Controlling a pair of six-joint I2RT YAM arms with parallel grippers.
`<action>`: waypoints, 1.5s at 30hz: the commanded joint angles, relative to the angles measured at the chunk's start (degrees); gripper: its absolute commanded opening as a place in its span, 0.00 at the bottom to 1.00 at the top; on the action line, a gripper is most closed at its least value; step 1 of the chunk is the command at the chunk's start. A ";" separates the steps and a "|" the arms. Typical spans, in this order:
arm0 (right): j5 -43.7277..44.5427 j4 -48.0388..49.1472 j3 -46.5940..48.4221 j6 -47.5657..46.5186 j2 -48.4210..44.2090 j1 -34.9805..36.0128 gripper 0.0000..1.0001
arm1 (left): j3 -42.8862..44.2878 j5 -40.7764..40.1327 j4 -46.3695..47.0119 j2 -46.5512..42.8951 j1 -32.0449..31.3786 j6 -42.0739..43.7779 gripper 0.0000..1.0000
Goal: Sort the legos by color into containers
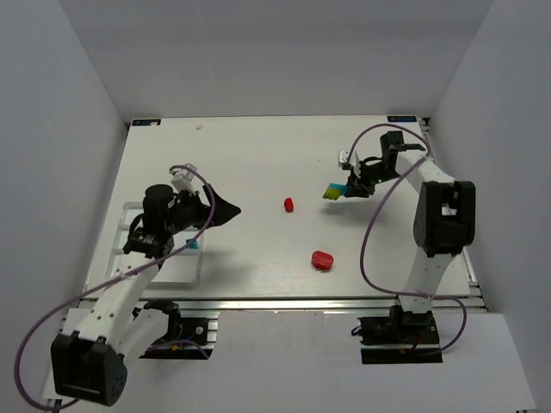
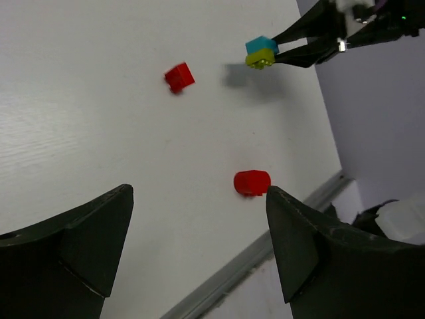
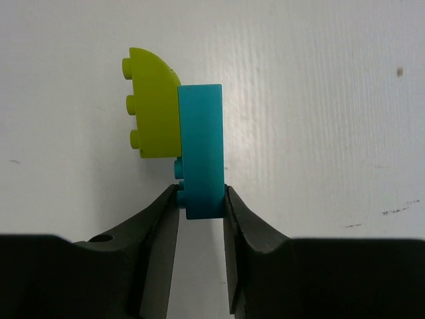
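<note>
Red brick [image 1: 289, 204], red rounded piece [image 1: 322, 260] — gap between.

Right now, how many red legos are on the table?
2: a small red brick mid-table and a rounded red piece nearer the front edge; the partly covered tray could hide more.

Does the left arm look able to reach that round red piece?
Probably yes: the round red piece lies by itself with nothing over it, and the open, empty left fingers point toward it.

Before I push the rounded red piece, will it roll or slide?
Likely it rolls: the rounded red piece looks barrel-shaped with curved sides. Being small hard plastic, it seems light and may also skid on the smooth white table.
</note>
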 commanded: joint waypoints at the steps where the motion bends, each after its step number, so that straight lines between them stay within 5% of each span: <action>1: -7.55 10.72 -9.89 12.13 -15.67 4.66 0.00 | -1.18 10.66 12.52 5.24 -1.25 -9.54 0.90; 8: 1.73 29.29 -27.39 39.39 -33.88 15.83 0.00 | 3.48 12.24 19.13 17.71 -6.78 -18.49 0.93; 16: 17.31 33.71 -28.03 56.97 -38.20 26.29 0.00 | 6.03 12.34 24.69 24.49 -12.50 -23.97 0.95; 31: 19.08 34.51 -28.11 60.15 -40.92 33.07 0.00 | 8.32 6.53 23.01 30.91 -17.60 -23.53 0.84; 37: 18.55 34.77 -29.34 60.42 -41.89 33.34 0.00 | 10.69 6.36 23.36 33.29 -18.13 -23.53 0.58; 45: 15.56 34.50 -30.66 60.07 -42.85 33.34 0.00 | 10.60 6.53 24.68 33.37 -18.66 -23.35 0.65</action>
